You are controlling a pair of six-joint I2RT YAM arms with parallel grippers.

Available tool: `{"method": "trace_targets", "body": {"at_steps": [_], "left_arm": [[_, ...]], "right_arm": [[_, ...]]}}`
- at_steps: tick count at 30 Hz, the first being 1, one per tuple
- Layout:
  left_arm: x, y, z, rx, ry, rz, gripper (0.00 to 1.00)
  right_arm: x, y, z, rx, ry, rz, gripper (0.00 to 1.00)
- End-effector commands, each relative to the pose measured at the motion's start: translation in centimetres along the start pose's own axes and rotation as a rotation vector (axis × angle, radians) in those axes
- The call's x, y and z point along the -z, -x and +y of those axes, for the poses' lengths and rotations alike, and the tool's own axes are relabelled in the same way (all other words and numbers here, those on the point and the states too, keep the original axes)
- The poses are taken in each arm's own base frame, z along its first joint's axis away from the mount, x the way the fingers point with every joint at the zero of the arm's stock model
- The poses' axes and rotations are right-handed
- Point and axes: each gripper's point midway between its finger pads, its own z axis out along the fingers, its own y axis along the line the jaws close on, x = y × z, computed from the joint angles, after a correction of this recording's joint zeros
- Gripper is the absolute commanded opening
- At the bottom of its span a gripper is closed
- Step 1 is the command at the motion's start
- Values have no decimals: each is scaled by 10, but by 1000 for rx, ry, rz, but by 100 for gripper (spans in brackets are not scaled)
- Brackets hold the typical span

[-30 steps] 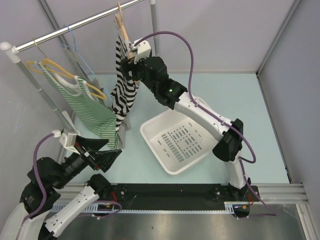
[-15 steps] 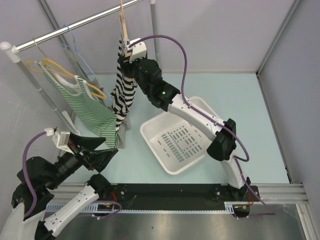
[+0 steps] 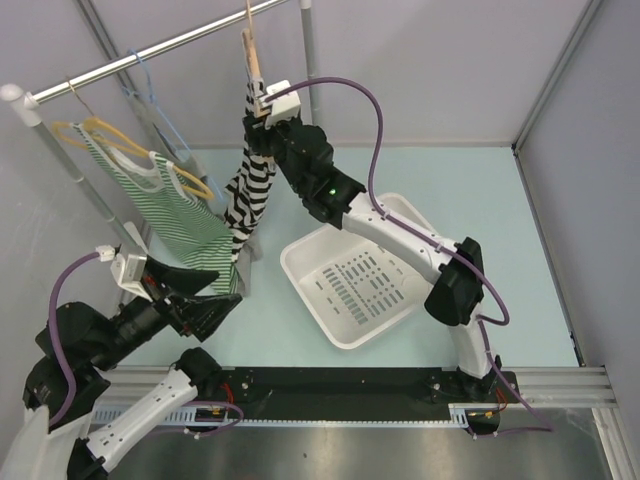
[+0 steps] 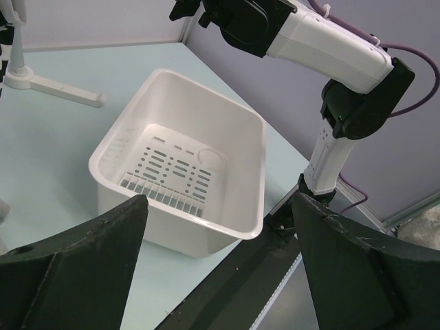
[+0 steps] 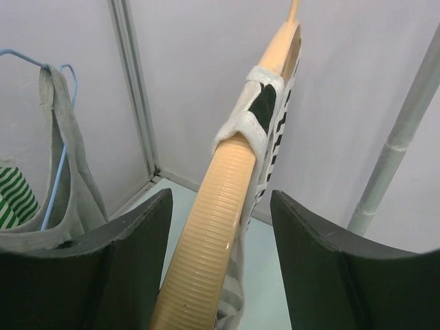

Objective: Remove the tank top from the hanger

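Striped tank top (image 5: pixel 265 103) hangs between parted fingers (image 5: pixel 130 254) of the right gripper (image 5: pixel 220 199).

hanger (image 5: pixel 218 206): lower end cut off at bottom edge; tank top (image 5: pixel 262 110): body mostly hidden behind hanger

Off-task items I log across all views: white slotted basket (image 3: pixel 360 280) sitting on pale blue table (image 3: pixel 450 190) | green-striped top (image 3: pixel 175 205) on yellow hanger (image 3: pixel 110 135), hung from metal rail (image 3: pixel 150 50) | grey garment (image 5: pixel 75 192) on blue hanger (image 5: pixel 58 172) | white rack foot (image 4: pixel 58 88) near basket.
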Motion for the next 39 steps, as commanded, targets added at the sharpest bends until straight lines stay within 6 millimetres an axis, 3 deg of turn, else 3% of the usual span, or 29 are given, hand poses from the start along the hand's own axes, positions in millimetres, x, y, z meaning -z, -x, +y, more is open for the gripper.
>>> {"method": "trace_targets", "body": {"at_steps": [1, 11, 17, 21, 28, 30, 31, 32, 34, 35, 36, 39], "left_arm": [[-5, 15, -11, -1, -39, -24, 91], [-15, 27, -13, 0, -33, -40, 91], [-12, 39, -19, -8, -41, -61, 91], [-12, 46, -22, -14, -46, -71, 92], [-13, 54, -27, -32, -60, -77, 92], [-9, 54, -25, -40, -46, -78, 93], [-9, 54, -24, -42, -39, -78, 92], [-7, 53, -23, -46, -35, -73, 93], [-6, 50, -22, -47, -35, -68, 93], [-8, 47, -21, -46, -31, -57, 93], [-7, 45, -20, -44, -32, -58, 94], [-10, 38, -16, -36, -23, -42, 94]], "right_arm": [[23, 100, -16, -78, -13, -229, 0], [37, 128, -16, -55, 12, -297, 0], [58, 159, -14, -51, 12, -415, 0], [68, 169, -12, -25, 5, -456, 0], [58, 157, -10, -8, 33, -398, 0], [43, 126, -3, 8, 54, -257, 0], [41, 146, -12, -8, 44, -264, 0], [37, 121, -6, 0, 83, -138, 10], [34, 116, -7, 6, 92, -78, 36], [36, 107, -4, 24, 103, -41, 62], [38, 105, -3, 21, 106, -31, 71], [35, 94, -11, -16, 101, 30, 79]]}}
